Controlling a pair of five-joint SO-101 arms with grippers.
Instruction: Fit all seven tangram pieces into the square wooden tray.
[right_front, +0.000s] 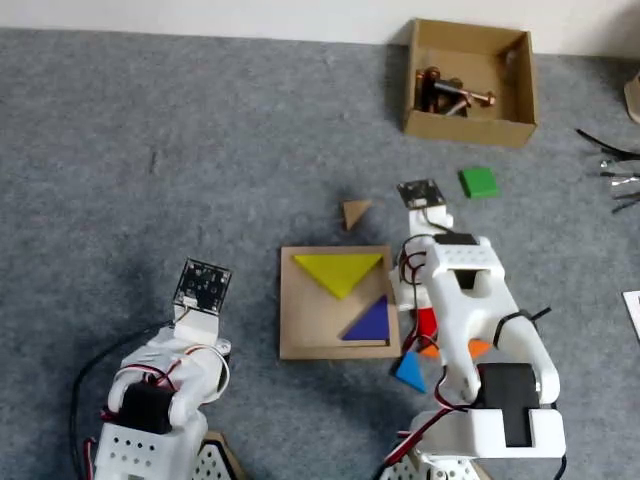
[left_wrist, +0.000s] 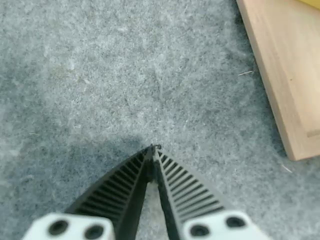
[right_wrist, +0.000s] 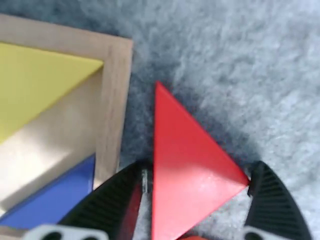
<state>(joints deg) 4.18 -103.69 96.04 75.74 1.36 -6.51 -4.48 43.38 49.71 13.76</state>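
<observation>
The right gripper (right_wrist: 198, 170) is clenched on the red triangle (right_wrist: 185, 150), just right of the wooden tray (right_front: 287, 300). The tray holds a yellow triangle (right_front: 340, 270) and a dark blue triangle (right_front: 370, 322). The right arm (right_front: 470, 300) overhangs the orange piece (right_front: 479, 347); a light blue triangle (right_front: 410, 371) lies near it. Farther off are a brown triangle (right_front: 355, 212), a green square (right_front: 478, 182) and a cardboard box (right_front: 468, 125). The left gripper (left_wrist: 152, 150) is clenched empty above carpet, left of the tray.
</observation>
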